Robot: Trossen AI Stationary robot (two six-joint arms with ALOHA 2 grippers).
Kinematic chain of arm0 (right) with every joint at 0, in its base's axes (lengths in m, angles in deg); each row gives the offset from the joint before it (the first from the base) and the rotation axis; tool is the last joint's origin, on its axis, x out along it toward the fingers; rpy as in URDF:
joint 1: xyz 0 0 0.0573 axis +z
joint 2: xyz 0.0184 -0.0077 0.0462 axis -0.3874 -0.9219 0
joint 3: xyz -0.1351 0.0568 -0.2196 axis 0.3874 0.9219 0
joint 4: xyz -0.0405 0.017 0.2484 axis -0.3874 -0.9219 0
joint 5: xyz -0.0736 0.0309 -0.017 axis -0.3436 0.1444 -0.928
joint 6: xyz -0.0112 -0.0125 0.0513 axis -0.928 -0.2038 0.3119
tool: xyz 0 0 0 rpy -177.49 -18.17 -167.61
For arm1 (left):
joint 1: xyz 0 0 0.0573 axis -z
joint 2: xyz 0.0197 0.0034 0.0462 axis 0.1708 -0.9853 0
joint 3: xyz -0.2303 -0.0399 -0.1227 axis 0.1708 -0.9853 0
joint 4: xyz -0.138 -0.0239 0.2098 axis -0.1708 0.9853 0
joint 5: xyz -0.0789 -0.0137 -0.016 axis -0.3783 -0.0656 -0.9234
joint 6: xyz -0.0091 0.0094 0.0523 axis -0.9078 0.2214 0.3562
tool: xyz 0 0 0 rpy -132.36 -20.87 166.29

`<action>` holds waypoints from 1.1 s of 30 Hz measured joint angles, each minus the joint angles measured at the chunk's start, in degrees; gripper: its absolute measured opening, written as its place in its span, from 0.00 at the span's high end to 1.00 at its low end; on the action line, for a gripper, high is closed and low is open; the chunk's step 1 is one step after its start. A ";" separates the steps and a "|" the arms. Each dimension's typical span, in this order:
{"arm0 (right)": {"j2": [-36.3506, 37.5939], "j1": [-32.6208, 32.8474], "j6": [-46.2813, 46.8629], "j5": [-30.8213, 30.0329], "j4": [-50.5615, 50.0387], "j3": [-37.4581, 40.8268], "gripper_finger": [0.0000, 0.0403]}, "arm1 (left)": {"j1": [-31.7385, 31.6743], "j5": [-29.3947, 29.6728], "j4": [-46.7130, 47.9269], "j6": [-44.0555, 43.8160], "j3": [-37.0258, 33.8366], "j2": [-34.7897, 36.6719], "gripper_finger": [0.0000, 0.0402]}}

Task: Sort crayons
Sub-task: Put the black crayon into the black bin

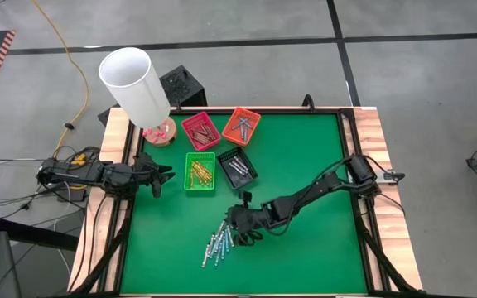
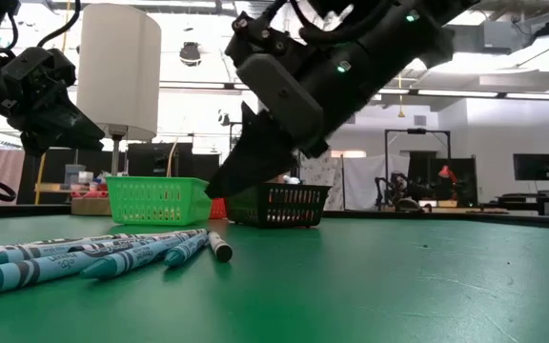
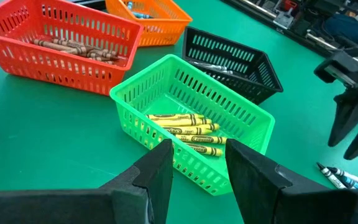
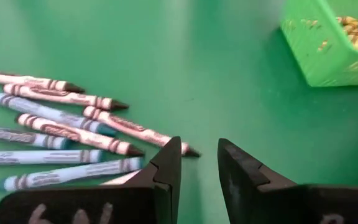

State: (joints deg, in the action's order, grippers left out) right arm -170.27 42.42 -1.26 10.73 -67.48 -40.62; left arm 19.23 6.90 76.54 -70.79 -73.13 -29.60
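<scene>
On the green table point(image 1: 305, 165), the right gripper point(image 1: 240, 225) hovers above the far end of a loose pile of crayons point(image 1: 218, 244), its fingers parted by a narrow gap with nothing between them. The pile lies toward six o'clock of the tabletop, just at the gripper's seven o'clock. About ten sticks show there, mostly light blue and grey-white wrapped ones fanned side by side and partly overlapping, so an exact count is uncertain.

Each crayon looks light, stiff and paper-wrapped, likely to roll on the smooth cloth and to snap if pinched hard near its tip. The middle of the barrel, taken across its width, seems the safest hold, best on an outlying stick clear of its neighbours.

Farther back stand four small trays. The green tray point(image 1: 199, 170), at eleven o'clock from the gripper, holds roughly five yellow crayons; the black tray point(image 1: 237, 168) beside it holds a few pale ones. Beyond them, the red tray point(image 1: 200, 130) carries several brown sticks and the orange tray point(image 1: 241, 126) a few blue.

At nine o'clock the left gripper point(image 1: 162, 176) waits by the table's edge, fingers apart and empty, pointing toward the trays.
</scene>
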 joint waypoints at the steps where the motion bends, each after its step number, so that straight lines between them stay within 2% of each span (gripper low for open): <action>1: -0.49 0.38 0.28 -0.56 0.21 0.00 0.75 | 0.00 0.00 0.00 0.00 0.00 -0.01 0.66; 4: -1.15 1.57 1.19 -3.03 0.33 0.04 0.75 | -0.01 0.07 0.00 0.00 0.00 -0.02 0.66; 18: -3.94 3.01 12.03 -3.62 1.54 0.00 0.75 | 0.00 0.06 0.06 0.00 0.00 0.02 0.66; 26: -4.46 4.90 17.40 -6.20 -0.79 0.00 0.75 | 0.00 -0.01 0.09 0.00 0.00 0.02 0.66; 33: -4.44 5.10 17.84 -6.36 -2.68 0.00 0.75 | 0.00 -0.01 0.09 0.01 0.00 0.02 0.66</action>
State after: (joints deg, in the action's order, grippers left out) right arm -174.71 47.52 16.58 4.37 -70.17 -40.62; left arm 19.24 6.89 76.63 -70.77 -73.13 -29.58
